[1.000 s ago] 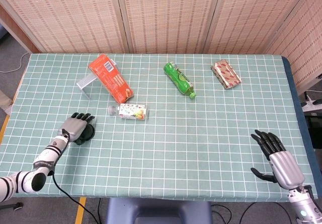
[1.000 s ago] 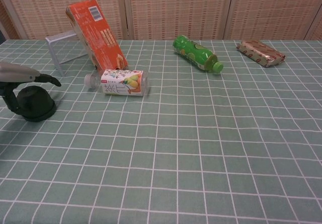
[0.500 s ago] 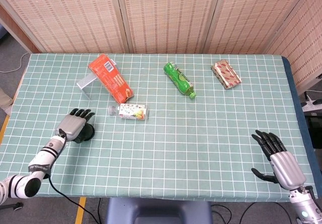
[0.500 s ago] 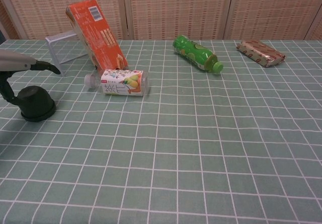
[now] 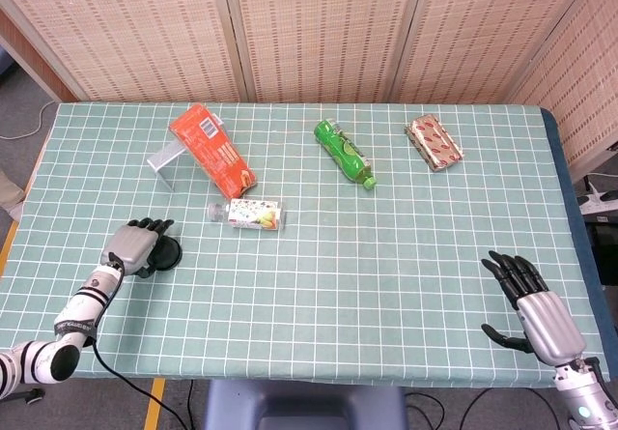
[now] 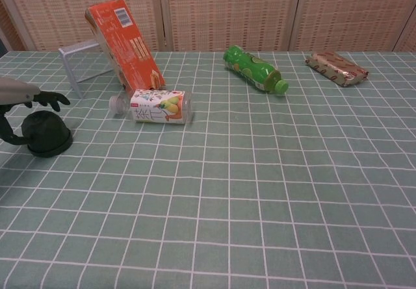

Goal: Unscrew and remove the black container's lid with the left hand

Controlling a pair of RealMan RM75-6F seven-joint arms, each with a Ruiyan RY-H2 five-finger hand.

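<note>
Fingers of the left hand (image 5: 130, 245) curl over the black container (image 6: 46, 133), hiding its lid; grip unclear.

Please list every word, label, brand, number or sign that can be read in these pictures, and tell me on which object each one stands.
No text can be read with certainty.
Orange carton: white print and a barcode patch, too small to read.
Small clear bottle: large characters on the label, too blurred to read.
Green bottle: label print illegible.
Foil packet: red pattern, no legible words.
Black container: no visible text.
</note>
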